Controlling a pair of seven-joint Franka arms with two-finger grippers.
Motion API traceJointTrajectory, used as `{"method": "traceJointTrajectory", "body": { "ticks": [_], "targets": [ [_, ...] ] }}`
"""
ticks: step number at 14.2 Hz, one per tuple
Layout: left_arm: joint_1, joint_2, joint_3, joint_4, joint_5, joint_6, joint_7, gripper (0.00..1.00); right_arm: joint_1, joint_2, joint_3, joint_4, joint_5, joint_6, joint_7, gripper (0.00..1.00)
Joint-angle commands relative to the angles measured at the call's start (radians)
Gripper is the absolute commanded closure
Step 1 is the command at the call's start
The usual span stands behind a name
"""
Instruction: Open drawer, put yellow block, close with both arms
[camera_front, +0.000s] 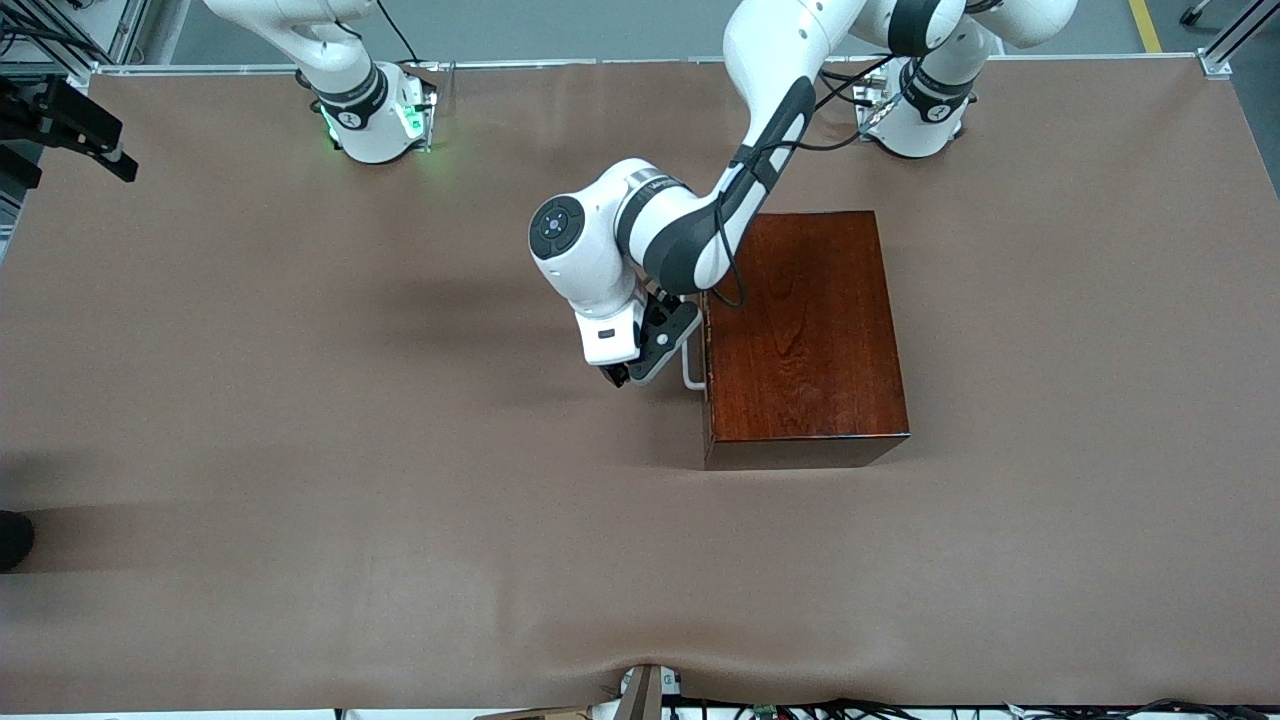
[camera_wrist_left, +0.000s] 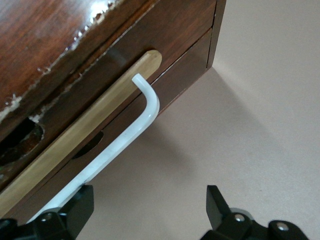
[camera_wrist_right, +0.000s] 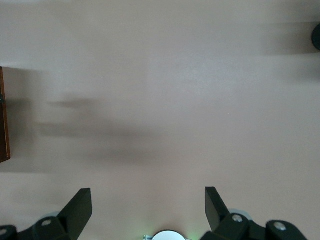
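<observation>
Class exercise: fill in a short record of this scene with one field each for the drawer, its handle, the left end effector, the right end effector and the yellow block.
drawer: shut or almost shut in the wooden box, front facing the right arm's end of the table
handle: white loop sticking out from the drawer front
left end effector: open, at the handle, one finger against the bar, not yet clamped
right end effector: open, over bare table, arm waiting
yellow block: not seen in any view

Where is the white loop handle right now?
The white U-shaped loop handle sits on the front of the glossy reddish-brown wooden box, facing the right arm's end of the table, with the open left end effector just in front of it.
</observation>
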Motion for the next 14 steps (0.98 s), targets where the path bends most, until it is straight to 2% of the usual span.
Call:
{"method": "traceJointTrajectory", "body": {
  "ticks": [1, 4, 7, 14],
  "targets": [
    [0.015, -0.048, 0.003, -0.021, 0.005, -0.047, 0.023, 0.0, 0.004, -0.002, 0.016, 0.009, -0.01, -0.012, -0.006, 0.0],
    [0.018, -0.105, -0.001, -0.021, 0.002, -0.047, 0.059, 0.0, 0.031, -0.002, 0.018, 0.008, -0.008, -0.015, 0.005, 0.0],
    [0.067, -0.191, 0.0, -0.023, 0.0, -0.065, 0.134, 0.0, 0.042, 0.0, 0.016, 0.008, -0.01, -0.015, 0.005, 0.0],
    [0.226, -0.364, 0.0, -0.026, 0.0, -0.218, 0.473, 0.0, 0.048, 0.009, 0.016, 0.008, -0.014, -0.009, -0.002, 0.0]
  ]
}}
